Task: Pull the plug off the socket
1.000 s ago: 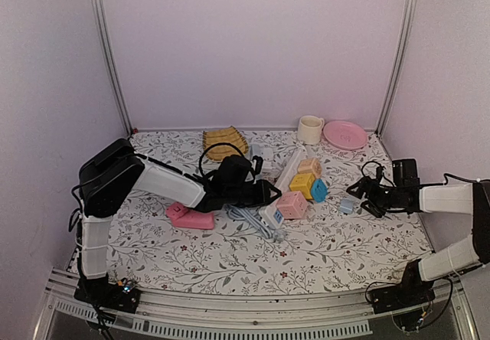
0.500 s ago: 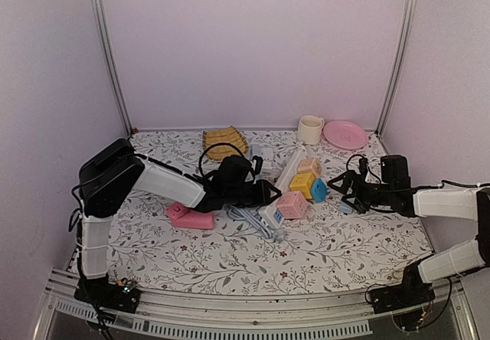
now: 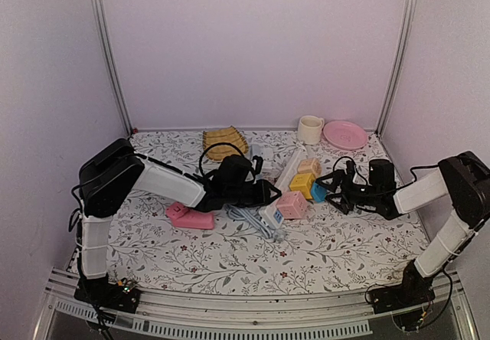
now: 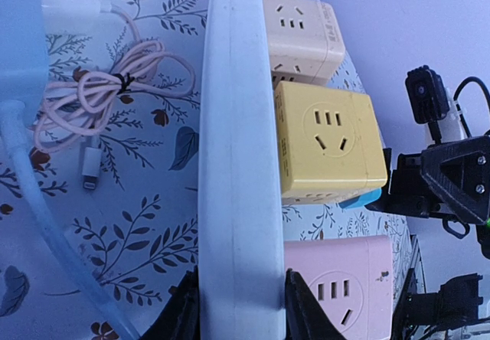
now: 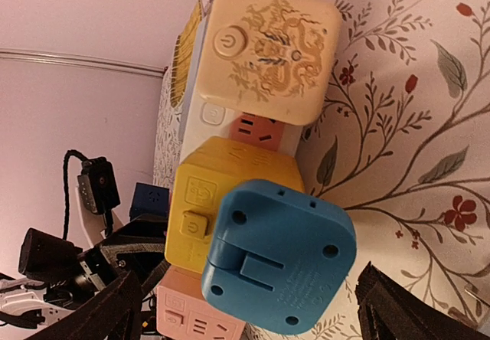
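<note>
Floral table (image 3: 230, 256) between lilac walls carries the socket (image 3: 287, 170) near its middle; left gripper (image 3: 264, 196) is clamped on the socket's near end, presumably to anchor it; right gripper (image 3: 334, 186), fingers spread wide and empty, faces the blue plug (image 5: 279, 256) on the socket's right side, likely the one to pull.

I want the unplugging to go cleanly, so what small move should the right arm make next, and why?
Probably ease the open right pincer forward until its fingers straddle the blue plug. The plug sits ahead between them, not yet gripped, and the left pincer clamps the socket.
</note>
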You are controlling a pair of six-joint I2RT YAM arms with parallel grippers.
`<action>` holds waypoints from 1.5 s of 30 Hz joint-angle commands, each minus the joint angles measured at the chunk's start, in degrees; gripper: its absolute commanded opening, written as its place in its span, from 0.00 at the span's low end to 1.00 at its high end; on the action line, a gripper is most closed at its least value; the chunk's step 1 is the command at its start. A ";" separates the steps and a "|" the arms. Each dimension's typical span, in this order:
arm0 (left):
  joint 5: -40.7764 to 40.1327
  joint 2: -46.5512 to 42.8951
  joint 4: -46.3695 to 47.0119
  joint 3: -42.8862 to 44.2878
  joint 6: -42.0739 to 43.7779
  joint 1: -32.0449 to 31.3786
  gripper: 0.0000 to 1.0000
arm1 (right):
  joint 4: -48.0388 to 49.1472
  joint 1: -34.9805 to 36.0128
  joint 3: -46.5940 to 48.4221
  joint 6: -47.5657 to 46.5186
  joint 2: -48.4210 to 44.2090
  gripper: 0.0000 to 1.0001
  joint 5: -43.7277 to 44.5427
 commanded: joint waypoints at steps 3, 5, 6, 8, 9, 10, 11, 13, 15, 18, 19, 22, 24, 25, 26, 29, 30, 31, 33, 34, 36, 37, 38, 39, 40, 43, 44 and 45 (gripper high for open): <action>-0.25 5.05 -13.28 -1.86 4.52 -0.44 0.00 | 18.30 0.32 -0.46 8.52 6.52 0.98 -3.76; -0.33 4.81 -13.40 -1.84 4.52 -0.44 0.00 | 19.56 0.40 -0.43 9.62 8.19 0.98 -3.80; -0.43 4.66 -13.42 -1.88 4.52 -0.45 0.00 | 19.80 0.39 -0.45 10.22 8.77 0.98 -3.76; -0.48 4.52 -13.42 -1.93 4.51 -0.42 0.00 | 20.16 0.32 -0.70 10.73 9.64 0.98 -3.59; -0.47 4.46 -13.42 -1.95 4.44 -0.46 0.00 | 20.56 0.33 -0.77 10.85 10.06 0.98 -3.50; -0.52 4.50 -13.42 -2.01 4.51 -0.42 0.00 | 20.86 0.44 -0.82 11.21 10.44 0.98 -3.47; -0.46 4.52 -13.34 -2.01 4.52 -0.43 0.00 | 21.26 0.41 -0.85 11.51 10.96 0.98 -3.60; -0.38 4.60 -13.25 -2.03 4.61 -0.42 0.00 | 22.93 0.58 -0.88 12.29 11.82 0.97 -4.22; -0.24 4.69 -13.24 -2.01 4.66 -0.42 0.00 | 25.75 0.66 -1.03 13.21 12.72 0.97 -5.27; -0.18 4.78 -13.29 -1.93 4.80 -0.42 0.00 | 32.71 0.74 -1.21 15.50 14.34 0.95 -8.22; -0.15 4.78 -13.25 -1.93 4.86 -0.43 0.00 | 35.20 0.68 -1.60 16.33 14.62 0.94 -8.73; -0.33 4.78 -13.24 -1.92 4.96 -0.42 0.00 | 41.33 0.74 -3.36 19.69 14.53 0.91 -9.11; -0.45 4.78 -13.24 -2.06 4.96 -0.34 0.00 | 44.79 0.68 -4.95 21.59 13.83 0.89 -8.83; -0.44 4.83 -13.24 -2.10 4.96 -0.33 0.00 | 46.44 0.69 -5.98 22.39 13.26 0.88 -8.44; -0.41 4.83 -13.17 -2.17 4.98 -0.33 0.00 | 47.77 0.67 -7.07 23.00 12.55 0.87 -7.96; -0.34 5.04 -12.99 -2.19 5.07 -0.24 0.00 | 48.41 0.70 -9.72 23.89 9.79 0.86 -6.46; -0.34 5.12 -12.98 -2.19 5.12 -0.26 0.00 | 47.93 0.70 -10.25 23.61 8.83 0.85 -5.94; -0.37 5.13 -12.98 -2.12 5.13 -0.29 0.00 | 47.09 0.71 -10.59 23.22 8.03 0.83 -5.48; -0.37 5.20 -12.97 -2.04 5.22 -0.26 0.00 | 44.39 0.72 -10.80 21.92 6.55 0.78 -4.69; -0.37 5.22 -12.98 -2.02 5.31 -0.24 0.00 | 43.09 0.72 -10.78 21.36 5.95 0.76 -4.33; -0.37 5.30 -12.98 -2.01 5.45 -0.25 0.00 | 41.19 0.67 -10.70 20.14 5.25 0.70 -3.67; -0.37 5.31 -12.98 -2.08 5.48 -0.25 0.00 | 40.16 0.69 -10.33 19.91 5.23 0.67 -3.51; -0.45 5.31 -12.98 -2.10 5.49 -0.31 0.00 | 38.94 0.75 -9.91 19.66 5.36 0.66 -3.42; -0.41 5.31 -12.98 -2.18 5.49 -0.25 0.00 | 37.70 0.69 -9.40 19.48 5.76 0.63 -3.53; -0.45 5.27 -12.98 -2.19 5.49 -0.24 0.00 | 37.18 0.73 -8.84 19.43 6.31 0.59 -3.64; -0.62 5.14 -12.91 -2.40 5.53 -0.24 0.00 | 36.19 0.75 -7.67 19.50 7.66 0.52 -3.63; -0.70 5.07 -12.89 -2.51 5.57 -0.22 0.00 | 35.92 0.73 -7.28 19.55 8.02 0.50 -3.52; -0.67 5.03 -12.81 -2.61 5.51 -0.24 0.00 | 35.54 0.72 -6.92 19.59 8.48 0.47 -3.43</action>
